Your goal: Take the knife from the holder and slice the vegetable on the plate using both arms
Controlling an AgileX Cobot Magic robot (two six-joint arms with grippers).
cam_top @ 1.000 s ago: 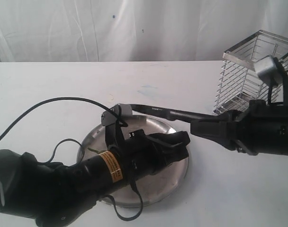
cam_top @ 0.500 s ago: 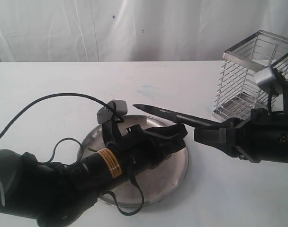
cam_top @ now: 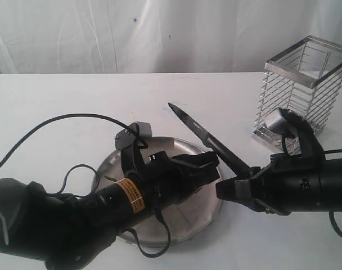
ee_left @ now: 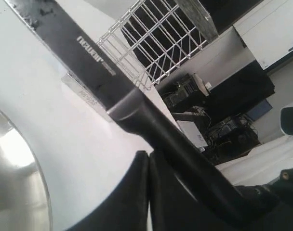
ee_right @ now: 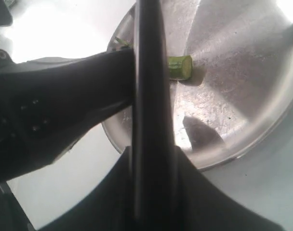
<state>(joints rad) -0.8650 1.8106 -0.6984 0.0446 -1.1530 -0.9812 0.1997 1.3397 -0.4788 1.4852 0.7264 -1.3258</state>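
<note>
Knife (cam_top: pixel 207 138) clenched by handle in right gripper (cam_top: pixel 234 189), blade angled up off plate's (cam_top: pixel 179 228) right edge, so downswing risks hitting shut left gripper (cam_top: pixel 209 164) beside vegetable (ee_right: pixel 179 67).

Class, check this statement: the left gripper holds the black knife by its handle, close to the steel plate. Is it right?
No. The right gripper holds the black knife by its handle, close to the steel plate; the exterior view shows it.

The left arm (cam_top: pixel 75 219) lies low, its left gripper (cam_top: pixel 210 163) with jaws pressed together, while the right gripper (cam_top: pixel 235 185), reaching in from the right, clamps the knife (cam_top: pixel 205 138) by its handle.
</note>
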